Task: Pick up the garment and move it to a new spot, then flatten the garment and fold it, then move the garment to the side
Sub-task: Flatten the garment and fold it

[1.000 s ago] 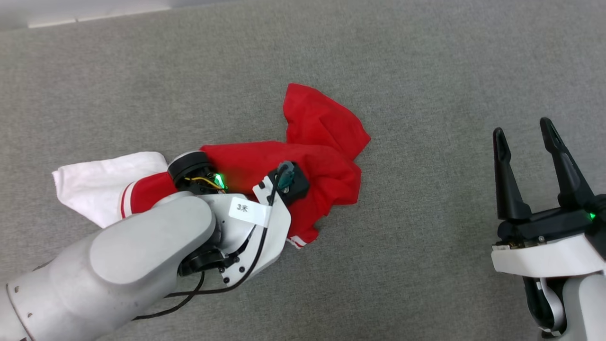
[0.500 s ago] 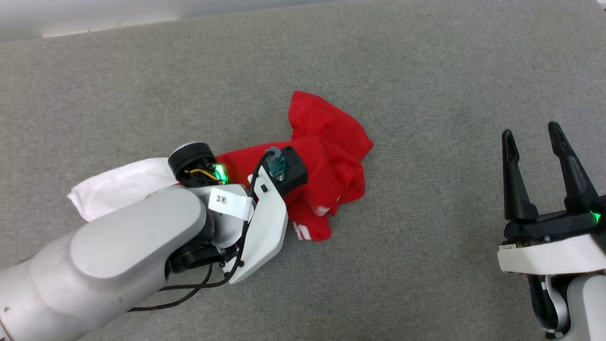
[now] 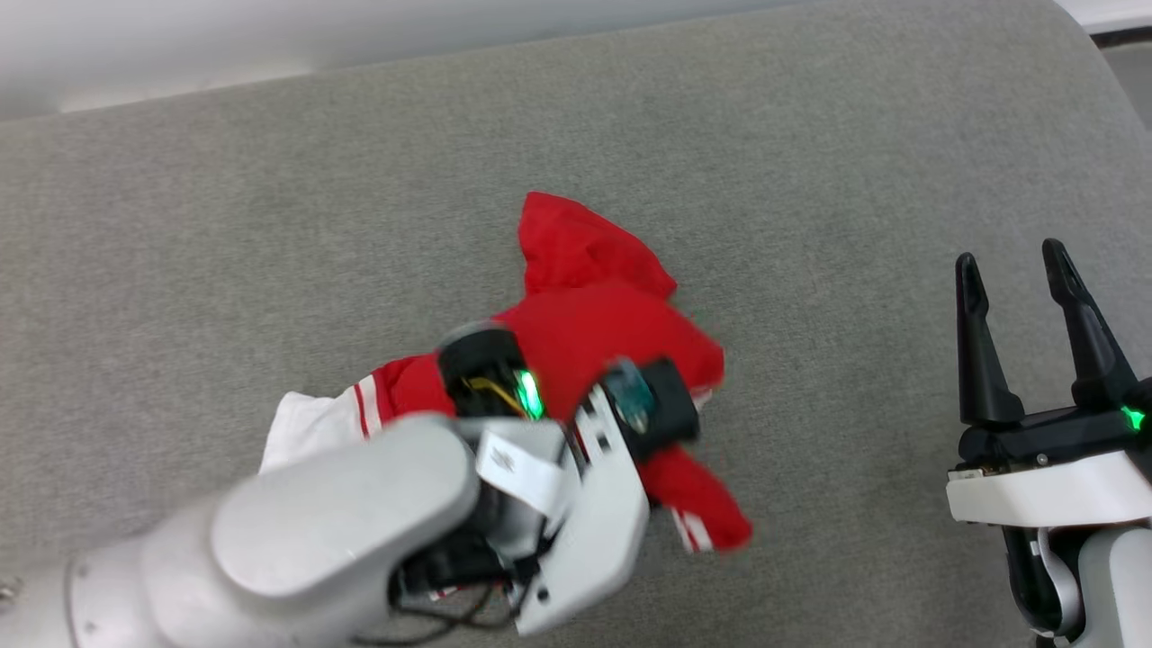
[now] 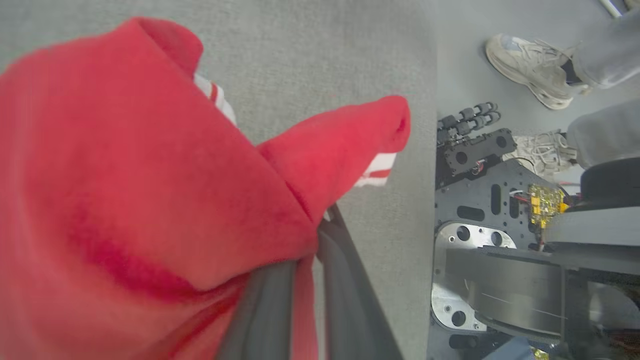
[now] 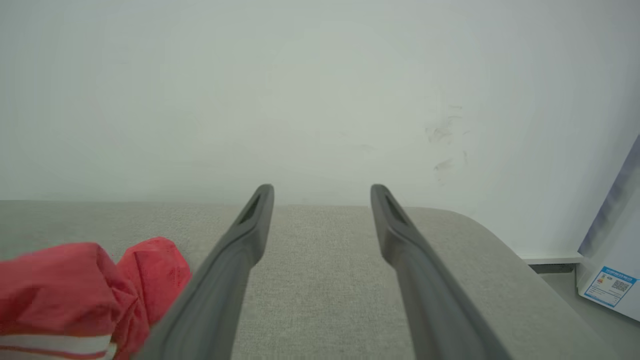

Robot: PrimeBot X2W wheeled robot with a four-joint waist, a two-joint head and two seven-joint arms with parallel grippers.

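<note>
The garment point(image 3: 594, 333) is a bunched red shirt with a white sleeve and striped trim trailing to the left, partly lifted off the grey surface. My left arm point(image 3: 360, 531) reaches over it from the lower left, and its wrist covers the fingers in the head view. In the left wrist view my left gripper point(image 4: 316, 245) is shut on a fold of the garment point(image 4: 125, 175), and a red corner with striped trim droops past the fingers. My right gripper point(image 3: 1010, 256) stands open and apart at the right, holding nothing. Its wrist view shows the gripper point(image 5: 322, 189) with the garment point(image 5: 75, 280) at the lower left.
The grey padded surface point(image 3: 810, 180) has a rounded far-right corner and a white wall behind it. Beyond its edge, the left wrist view shows my own base point(image 4: 480, 200) and a person's shoes point(image 4: 530, 65). A labelled box point(image 5: 610, 285) stands past the right end.
My left arm has moved right with the garment in its grip, gathering the cloth and dragging the white sleeve along. The head camera has also shifted. The right gripper has stayed put.
</note>
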